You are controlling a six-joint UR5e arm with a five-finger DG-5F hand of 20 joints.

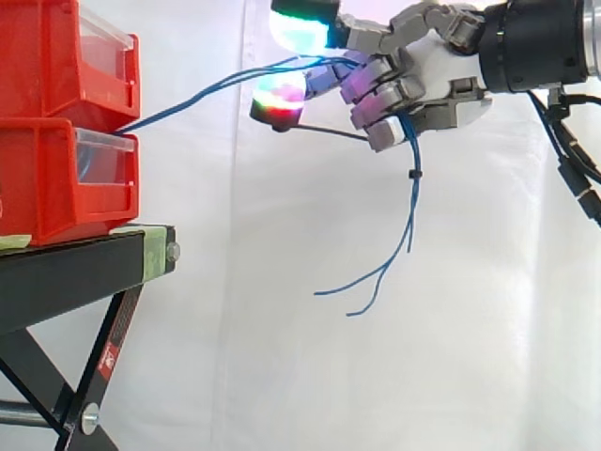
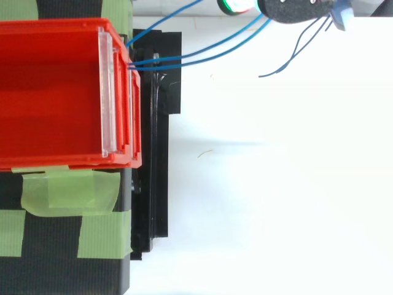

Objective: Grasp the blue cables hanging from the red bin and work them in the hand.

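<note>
Well, grasp looks done: hand (image 1: 418, 70) curled tight round the cables (image 1: 413, 193), stretched taut from the bin (image 1: 47, 188), loose ends dangling below. Only the working-in-hand bit left, probably.

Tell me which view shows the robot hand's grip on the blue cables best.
Side view: the robot hand curls its fingers round the blue cables, loose ends dangling below. Top view shows the cables leaving the red bin toward the robot hand at its upper edge, grip hidden.
</note>
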